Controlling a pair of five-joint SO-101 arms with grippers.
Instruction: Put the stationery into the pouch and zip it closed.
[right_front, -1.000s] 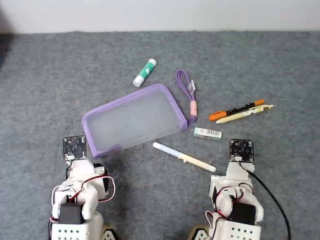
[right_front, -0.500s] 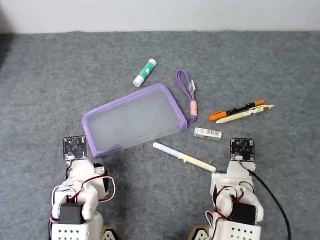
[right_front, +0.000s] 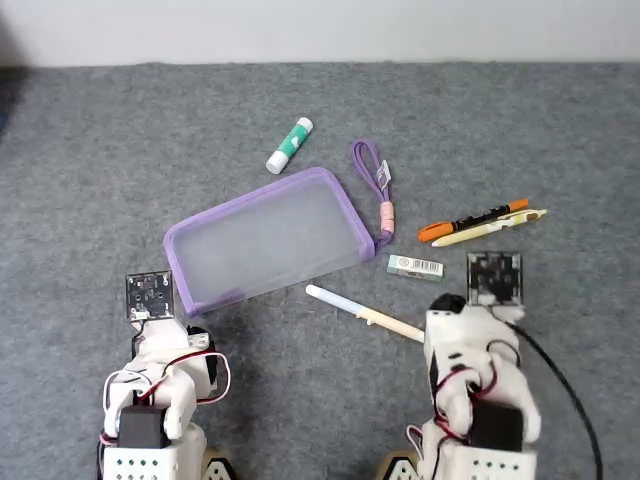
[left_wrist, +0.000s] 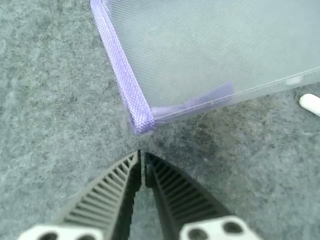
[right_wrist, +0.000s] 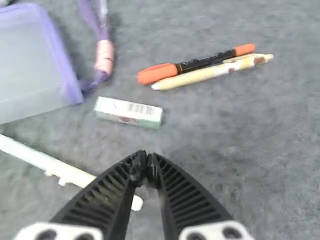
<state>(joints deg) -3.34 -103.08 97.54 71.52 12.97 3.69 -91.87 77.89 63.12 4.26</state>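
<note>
Pouch (right_front: 262, 240), translucent with purple edging, flat on the grey mat (right_front: 100, 150) around the middle of the scene, long side slanted, right end farther away. Purple strap (right_front: 370, 170) with a pink bead (right_front: 386, 215) trailing from that right end toward the far side. Zipped or not, hard to say from here.

Just beyond the far edge, apart from it, a white-and-green glue stick (right_front: 290, 145). Off to the right, an orange marker (right_front: 470, 220) and a cream pen (right_front: 490, 229) side by side, touching or nearly so. Nearer than those, just off the pouch's near-right corner, a small white-and-green block, probably an eraser (right_front: 415, 266). Along the near side of the pouch, a long pale pen (right_front: 366, 314) lying slantwise.

Left gripper (left_wrist: 142, 159) pressed closed on nothing, just near of the pouch's near-left corner. Right gripper (right_wrist: 146, 167) likewise closed and empty, above the mat just near of the eraser, close over the right end of the pale pen.
</note>
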